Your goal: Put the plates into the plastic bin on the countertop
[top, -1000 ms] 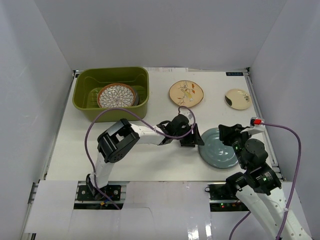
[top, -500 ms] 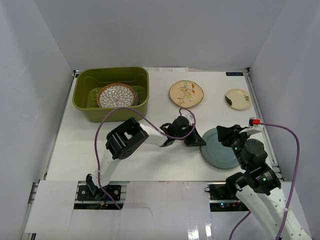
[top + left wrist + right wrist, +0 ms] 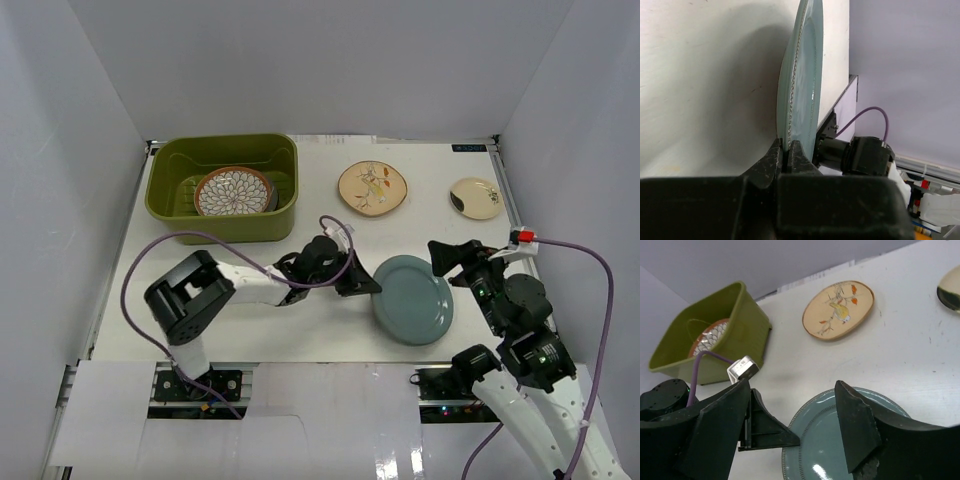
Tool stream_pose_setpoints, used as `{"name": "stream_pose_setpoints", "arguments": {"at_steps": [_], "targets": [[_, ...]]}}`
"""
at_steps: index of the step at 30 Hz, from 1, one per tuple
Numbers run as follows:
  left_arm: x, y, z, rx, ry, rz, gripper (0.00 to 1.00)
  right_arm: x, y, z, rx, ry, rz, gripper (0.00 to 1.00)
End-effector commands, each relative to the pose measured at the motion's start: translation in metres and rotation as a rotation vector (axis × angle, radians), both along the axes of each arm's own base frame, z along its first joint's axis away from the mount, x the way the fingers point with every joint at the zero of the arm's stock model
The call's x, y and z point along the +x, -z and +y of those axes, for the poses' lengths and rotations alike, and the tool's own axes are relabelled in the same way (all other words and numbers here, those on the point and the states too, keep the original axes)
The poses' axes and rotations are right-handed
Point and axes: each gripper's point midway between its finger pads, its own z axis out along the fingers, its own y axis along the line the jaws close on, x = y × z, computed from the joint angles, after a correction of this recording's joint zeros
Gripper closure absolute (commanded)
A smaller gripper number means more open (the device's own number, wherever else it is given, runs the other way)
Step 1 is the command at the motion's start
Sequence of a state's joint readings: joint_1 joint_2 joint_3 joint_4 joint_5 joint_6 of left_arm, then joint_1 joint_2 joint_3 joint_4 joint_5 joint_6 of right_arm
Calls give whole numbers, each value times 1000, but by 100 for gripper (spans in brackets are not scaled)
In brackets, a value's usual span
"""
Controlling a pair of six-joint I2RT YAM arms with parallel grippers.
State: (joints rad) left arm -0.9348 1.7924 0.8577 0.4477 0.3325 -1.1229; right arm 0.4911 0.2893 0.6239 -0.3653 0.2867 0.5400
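Note:
A pale blue plate (image 3: 412, 298) is held up over the middle right of the countertop (image 3: 300, 325). My left gripper (image 3: 364, 284) is shut on its left rim; the left wrist view shows the plate (image 3: 802, 75) edge-on between the closed jaws of the left gripper (image 3: 786, 150). My right gripper (image 3: 445, 262) stands open just off the plate's upper right edge, holding nothing. In the right wrist view its fingers (image 3: 725, 420) straddle the plate (image 3: 840, 445) without touching it. The olive-green plastic bin (image 3: 165, 195) at the back left holds a brown-white lattice plate (image 3: 233, 191).
A tan floral plate (image 3: 372, 187) lies behind the grippers, and a small cream plate with a dark mark (image 3: 476, 197) sits at the back right. White walls enclose the countertop on three sides. A purple cable (image 3: 230, 243) loops over the left arm.
My left gripper has shut on the pale blue plate's rim and drawn it to the left. My right gripper has opened, let go of the plate and risen a little.

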Motion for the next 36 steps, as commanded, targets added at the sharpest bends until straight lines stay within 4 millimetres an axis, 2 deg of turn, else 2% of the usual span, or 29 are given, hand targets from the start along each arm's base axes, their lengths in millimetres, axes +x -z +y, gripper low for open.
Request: {"name": "stream_pose_setpoints", "arguments": {"at_steps": [1,4,5,6,7,9,10,11,12,13,15,16,18,19,21,22,24,29,31,36], "targets": [[21,-109,24,-231,-56,-149,100,-8,-59,-1,40,-20,-129,23],[23,-142,46,-287,-83,-188,100,-7,-69,-2,39,-18,-142,18],[26,-170,60,-335,-100,-232,100,-5,-72,-2,32,-12,-142,15],[28,-182,69,-347,-108,-246,100,-4,-73,-2,29,-11,-140,15],[43,-195,86,-359,-154,-270,100,-2,-73,-2,24,-6,-136,15],[46,-226,111,-397,-177,-316,100,2,-72,-2,14,4,-122,15],[66,-246,134,-399,-241,-369,100,4,-72,-2,14,12,-122,15],[73,-257,147,-390,-263,-395,100,6,-72,-3,11,22,-118,15],[79,-277,161,-382,-295,-426,100,8,-71,-6,9,40,-113,16],[100,-285,189,-349,-375,-476,100,10,-71,-6,5,43,-111,16],[121,-292,218,-312,-450,-480,100,14,-69,-5,0,48,-108,17],[143,-303,254,-294,-541,-510,100,15,-68,-4,-1,48,-105,17],[163,-299,286,-282,-604,-475,100,22,-55,0,-21,45,-74,17],[184,-288,326,-267,-701,-450,100,24,-49,1,-28,43,-63,17],[196,-284,354,-278,-759,-428,100,31,-37,4,-45,47,-37,17],[208,-275,374,-263,-806,-410,100,34,-28,5,-59,49,-16,17],[220,-273,394,-237,-851,-415,100,42,-13,9,-79,51,17,17],[246,-244,428,-174,-933,-370,100,61,14,21,-94,36,75,17],[250,-236,432,-163,-938,-355,100,67,16,26,-75,27,74,17],[256,-198,439,-105,-970,-288,100,94,51,32,-77,31,161,17]]}}
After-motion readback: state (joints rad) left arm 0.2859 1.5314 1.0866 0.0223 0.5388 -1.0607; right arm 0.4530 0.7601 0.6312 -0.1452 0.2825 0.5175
